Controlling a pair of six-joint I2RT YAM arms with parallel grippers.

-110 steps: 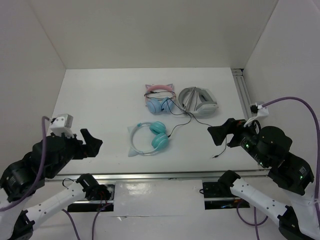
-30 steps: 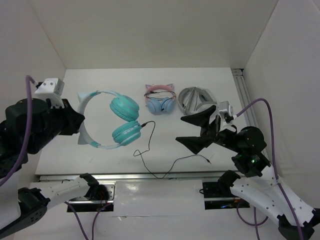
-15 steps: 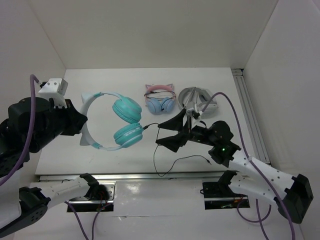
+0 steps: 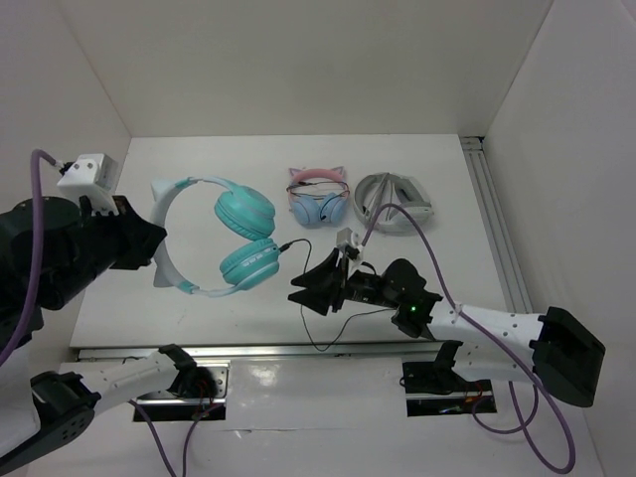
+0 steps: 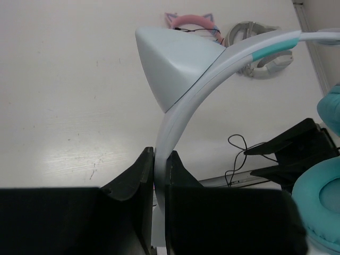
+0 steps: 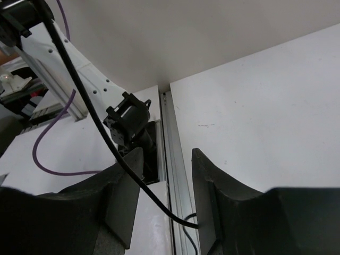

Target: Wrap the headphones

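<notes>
The headphones [image 4: 243,238] hang in the air over the left of the table, teal ear cups to the right of their pale headband [image 4: 162,217]. My left gripper [image 4: 149,245] is shut on that headband [image 5: 175,114], whose strip is pinched between the jaws of the left gripper [image 5: 160,155]. A thin black cable [image 4: 294,242] leaves the lower cup and droops down to the table's front edge. My right gripper [image 4: 303,289] sits just right of the lower cup, at the cable. Between the parted jaws of the right gripper [image 6: 166,162] the cable [image 6: 109,141] runs slantwise, not pinched.
A pink cat-ear pair [image 4: 318,196] and a grey-white pair [image 4: 394,204] lie at the back middle of the table. A metal rail [image 4: 494,224] runs along the right side, another [image 4: 248,350] along the front edge. White walls enclose the table.
My right gripper has swung left from the table's right half to the cable beside the lower ear cup, and its jaws have narrowed. The left gripper keeps the headphones raised, shifted slightly left.
</notes>
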